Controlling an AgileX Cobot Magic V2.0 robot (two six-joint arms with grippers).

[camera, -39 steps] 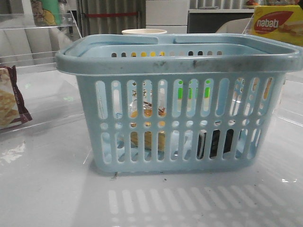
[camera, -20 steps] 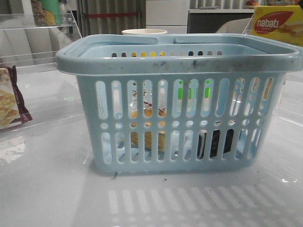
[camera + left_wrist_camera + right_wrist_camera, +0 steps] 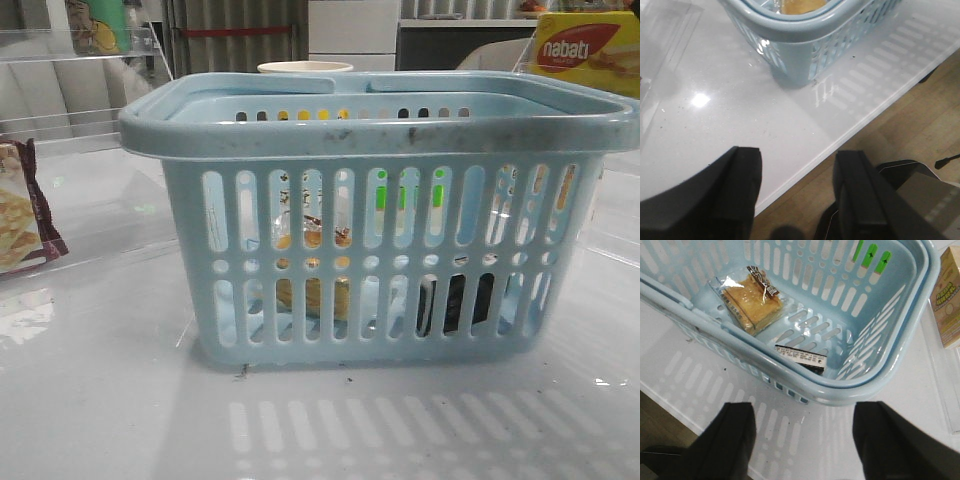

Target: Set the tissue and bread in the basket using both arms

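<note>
The bread point(image 3: 751, 304) lies flat on the floor of the basket point(image 3: 850, 382), near one end, and the tissue point(image 3: 801, 358) leans against the basket's near wall, a little apart from the bread. Both appear placed, so the task looks finished.

The bread seems light and soft inside a slick, crinkly wrapper; a hold across its short sides with gentle pressure would suit it, since squeezing could crush it. The tissue packet looks light and slightly yielding, best taken across its narrow faces.

The right gripper point(image 3: 805, 437) hovers short of the basket's near rim, tilted down toward it, jaws wide apart and holding nothing. The left gripper point(image 3: 799, 187) hangs beyond the basket's corner, over the table point(image 3: 730, 115) edge, jaws likewise spread and empty.
</note>
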